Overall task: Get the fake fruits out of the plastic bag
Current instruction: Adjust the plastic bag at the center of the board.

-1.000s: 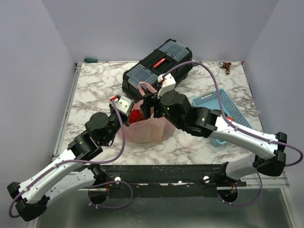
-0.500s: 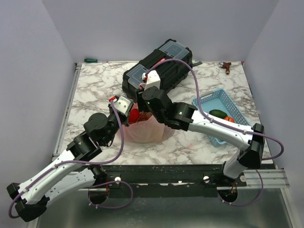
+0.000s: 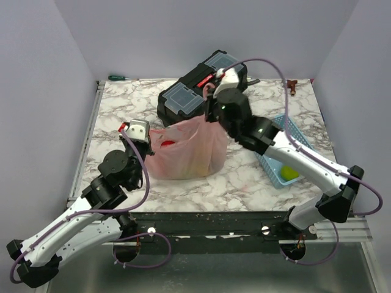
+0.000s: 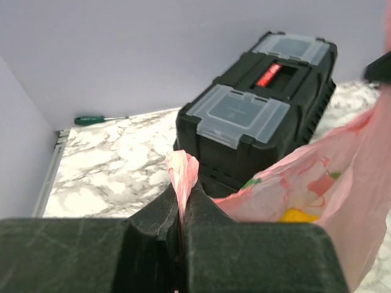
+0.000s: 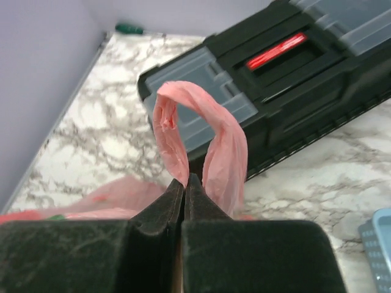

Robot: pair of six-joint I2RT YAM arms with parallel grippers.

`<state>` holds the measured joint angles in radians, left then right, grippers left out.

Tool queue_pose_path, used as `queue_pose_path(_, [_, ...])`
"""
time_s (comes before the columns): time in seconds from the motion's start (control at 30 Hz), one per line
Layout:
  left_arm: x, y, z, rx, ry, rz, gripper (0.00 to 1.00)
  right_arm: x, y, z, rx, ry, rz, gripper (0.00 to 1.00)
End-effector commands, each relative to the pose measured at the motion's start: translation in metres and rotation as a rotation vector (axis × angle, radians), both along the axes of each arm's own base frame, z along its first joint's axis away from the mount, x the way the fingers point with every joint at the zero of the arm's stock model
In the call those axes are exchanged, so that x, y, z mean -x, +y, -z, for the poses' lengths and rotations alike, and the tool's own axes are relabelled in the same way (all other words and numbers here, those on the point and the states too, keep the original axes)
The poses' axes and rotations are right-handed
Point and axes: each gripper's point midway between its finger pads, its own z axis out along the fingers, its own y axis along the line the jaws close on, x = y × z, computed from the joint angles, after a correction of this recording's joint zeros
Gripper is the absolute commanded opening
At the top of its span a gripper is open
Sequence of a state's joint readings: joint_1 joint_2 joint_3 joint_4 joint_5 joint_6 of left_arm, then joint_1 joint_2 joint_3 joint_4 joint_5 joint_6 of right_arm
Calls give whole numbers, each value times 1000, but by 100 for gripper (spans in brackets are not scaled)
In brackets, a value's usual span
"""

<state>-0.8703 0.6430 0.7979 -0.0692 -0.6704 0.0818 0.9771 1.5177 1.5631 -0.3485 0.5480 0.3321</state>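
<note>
The pink plastic bag (image 3: 186, 155) stands stretched wide between my two grippers. On the bag's left side, my left gripper (image 3: 145, 138) is shut on one bunched handle (image 4: 182, 171). My right gripper (image 3: 211, 114) is shut on the other loop handle (image 5: 201, 125) at the back right, just in front of the toolbox. Inside the bag show a red fruit (image 3: 166, 144), a yellow fruit (image 4: 297, 215) and a bit of green (image 4: 251, 182). A yellow-green fruit (image 3: 288, 173) lies in the blue basket. The bag's other contents are hidden.
The black toolbox (image 3: 201, 85) stands right behind the bag. A light blue mesh basket (image 3: 287, 127) sits to the right, partly under my right arm. A green screwdriver (image 3: 117, 77) lies at the back left, and a small brown object (image 3: 294, 85) at the back right.
My right gripper left the bag's mouth, moved back right and closed on a handle. My left gripper pulled its handle leftward. The bag now stands taller and wider.
</note>
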Motion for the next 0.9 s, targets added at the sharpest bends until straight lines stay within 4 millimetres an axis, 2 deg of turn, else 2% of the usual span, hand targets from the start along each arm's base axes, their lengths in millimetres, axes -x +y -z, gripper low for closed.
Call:
queue_pose_path(0.0, [4,27,-13,88,-68,-107,0,-11,-31,-67,-145,-83,-54,1])
queue_pose_path(0.1, [8,15,-15,88,-79,-29,0,-15,-53,-81,-136,-116,-46,1])
queue_pose_path(0.17, [9,6,-14,84,-74,24,0,-12,-61,-70,-104,-102,-33,1])
queue_pose_path(0.27, [14,-11,-15,77,-76,122,0,2,-70,-29,-72,-26,-38,1])
queue_pose_path(0.33, [17,-21,-9,50,-57,180,0,15,-82,2,-64,36,-23,1])
queue_pose_path(0.4, [20,-32,-8,42,-50,241,0,27,-100,31,-58,98,24,5])
queue_pose_path(0.5, [26,-50,-3,22,-34,341,0,47,-121,64,-30,190,65,13])
queue_pose_path(0.57, [29,-61,0,8,-17,396,0,60,-130,73,-19,232,67,15])
queue_pose_path(0.6, [30,-65,1,2,-9,415,0,66,-134,73,-20,245,66,17])
queue_pose_path(0.67, [32,-70,2,-3,3,442,0,75,-144,69,-17,256,71,28])
queue_pose_path(0.73, [33,-72,3,-5,8,456,0,84,-154,57,-22,250,75,44])
queue_pose_path(0.87, [35,-71,2,-4,-1,456,0,95,-166,12,-51,203,59,74])
